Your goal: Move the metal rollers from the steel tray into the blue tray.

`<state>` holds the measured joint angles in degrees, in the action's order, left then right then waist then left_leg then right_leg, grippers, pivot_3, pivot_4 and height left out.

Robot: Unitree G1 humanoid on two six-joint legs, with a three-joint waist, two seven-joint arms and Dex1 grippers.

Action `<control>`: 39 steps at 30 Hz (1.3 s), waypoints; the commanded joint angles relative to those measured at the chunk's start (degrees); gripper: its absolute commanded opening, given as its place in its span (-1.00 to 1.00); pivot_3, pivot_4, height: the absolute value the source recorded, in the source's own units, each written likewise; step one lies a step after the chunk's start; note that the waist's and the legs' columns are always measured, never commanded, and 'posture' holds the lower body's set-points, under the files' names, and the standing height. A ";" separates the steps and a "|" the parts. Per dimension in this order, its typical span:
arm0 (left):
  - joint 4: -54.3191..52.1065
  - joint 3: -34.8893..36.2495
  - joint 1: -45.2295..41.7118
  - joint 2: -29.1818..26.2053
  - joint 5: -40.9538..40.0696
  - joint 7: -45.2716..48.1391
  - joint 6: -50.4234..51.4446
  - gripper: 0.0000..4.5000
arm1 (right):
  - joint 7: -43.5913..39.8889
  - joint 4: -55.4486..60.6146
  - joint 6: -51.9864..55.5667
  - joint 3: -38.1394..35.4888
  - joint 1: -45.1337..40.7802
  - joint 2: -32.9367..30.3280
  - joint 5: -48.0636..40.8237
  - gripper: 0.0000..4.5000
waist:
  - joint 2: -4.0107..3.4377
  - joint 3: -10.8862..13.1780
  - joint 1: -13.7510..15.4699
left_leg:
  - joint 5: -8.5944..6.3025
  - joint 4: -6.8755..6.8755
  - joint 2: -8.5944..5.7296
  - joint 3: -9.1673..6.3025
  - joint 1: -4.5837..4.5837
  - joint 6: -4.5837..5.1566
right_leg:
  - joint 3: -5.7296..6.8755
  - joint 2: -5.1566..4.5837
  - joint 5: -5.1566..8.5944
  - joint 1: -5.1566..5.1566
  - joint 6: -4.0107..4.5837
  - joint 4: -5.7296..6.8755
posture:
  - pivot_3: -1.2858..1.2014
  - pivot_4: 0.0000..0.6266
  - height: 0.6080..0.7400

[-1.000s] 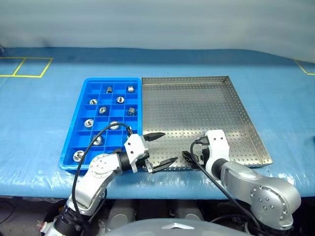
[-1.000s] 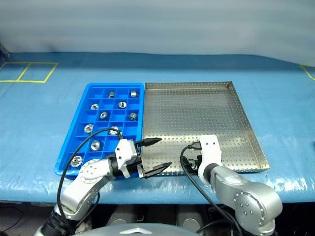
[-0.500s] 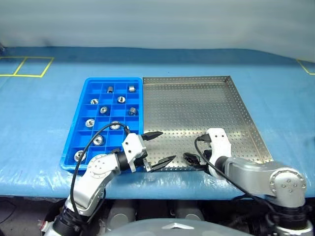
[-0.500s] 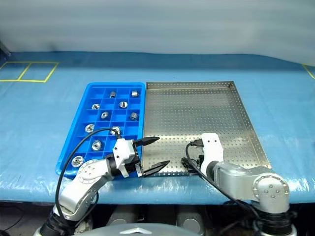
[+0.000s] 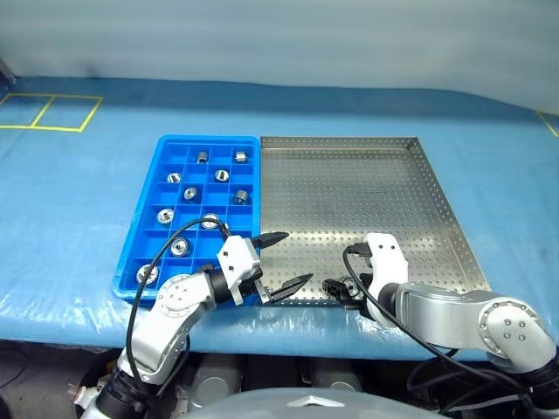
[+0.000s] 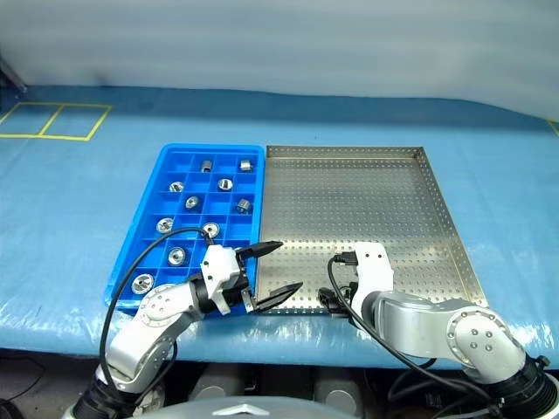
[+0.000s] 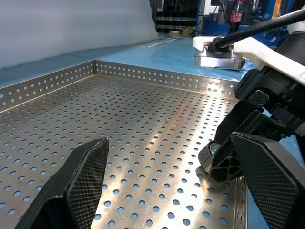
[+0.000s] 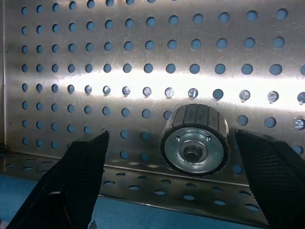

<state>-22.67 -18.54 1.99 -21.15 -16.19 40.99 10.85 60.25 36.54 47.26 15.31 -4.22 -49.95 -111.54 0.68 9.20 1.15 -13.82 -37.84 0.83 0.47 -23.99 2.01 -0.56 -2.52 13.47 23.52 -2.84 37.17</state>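
Observation:
The steel tray (image 5: 367, 183) lies to the right of the blue tray (image 5: 133, 278). One metal roller (image 8: 194, 147) rests in the steel tray just inside its near rim. My right gripper (image 5: 336, 286) points down over it, open, with a finger (image 8: 81, 181) on each side and not touching it. Several more metal rollers (image 5: 189, 192) sit in separate compartments of the blue tray. My left gripper (image 5: 295, 257) hovers open and empty over the steel tray's near left corner, level and aimed toward the right gripper. In the left wrist view the roller (image 7: 213, 149) peeks out beside the right gripper's fingers.
Both trays rest on a table with a blue cover (image 5: 70, 201). Yellow tape lines (image 5: 52, 112) mark the cover at the far left. A pale wall (image 5: 279, 35) stands behind the table. Black cables (image 5: 175, 240) loop from both wrists.
The whole picture has shifted a little. My right arm has swung its elbow outward and rolled its wrist, with the gripper staying at the steel tray's near rim. The left gripper has kept still.

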 commanded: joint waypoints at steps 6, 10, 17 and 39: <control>-3.53 -0.38 0.49 0.76 0.07 -1.13 -0.52 1.00 | 0.19 -2.86 -0.25 2.32 1.89 -3.18 -1.46 0.28 | 0.14 -0.11 0.64 | -0.14 -0.02 -0.01 0.09 -0.05 0.22 | -0.03 -0.05 -0.23 -0.11 0.14 -0.34 | 0.11 -0.52 1.00; -3.66 -0.47 0.53 0.86 0.11 -1.38 -0.49 1.00 | 0.04 -2.87 -0.80 1.76 2.18 -3.30 -1.46 -0.22 | 0.14 -0.12 0.68 | -0.17 -0.03 -0.02 0.17 -0.05 0.26 | -0.09 -0.07 -0.24 -0.11 0.13 -0.36 | 0.11 -0.52 1.00; -3.34 -0.41 0.33 2.64 2.40 -4.56 -2.22 1.00 | -0.05 -1.76 -4.18 -1.17 1.10 -1.68 -1.46 -0.22 | 0.13 -0.13 0.98 | -0.17 -0.06 -0.01 0.18 -0.05 0.26 | -0.12 -0.06 -0.25 -0.11 0.12 -0.35 | 0.12 -0.52 1.00; -13.56 14.44 5.95 8.18 2.58 -22.32 0.42 1.00 | -38.91 -2.59 7.86 0.93 -21.13 2.90 33.14 -0.22 | 0.06 -0.13 4.44 | -0.19 -0.22 0.00 0.50 -0.06 0.38 | -0.25 -0.03 -0.53 0.01 -0.11 -0.33 | 0.34 -0.52 1.00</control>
<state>-32.83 -4.97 7.81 -12.82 -13.90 19.39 11.14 25.26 32.63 55.09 16.26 -23.81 -47.47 -81.79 0.74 9.07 5.59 -14.02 -38.06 0.83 0.97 -24.05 2.40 -0.81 -2.55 12.95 23.53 -2.95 36.84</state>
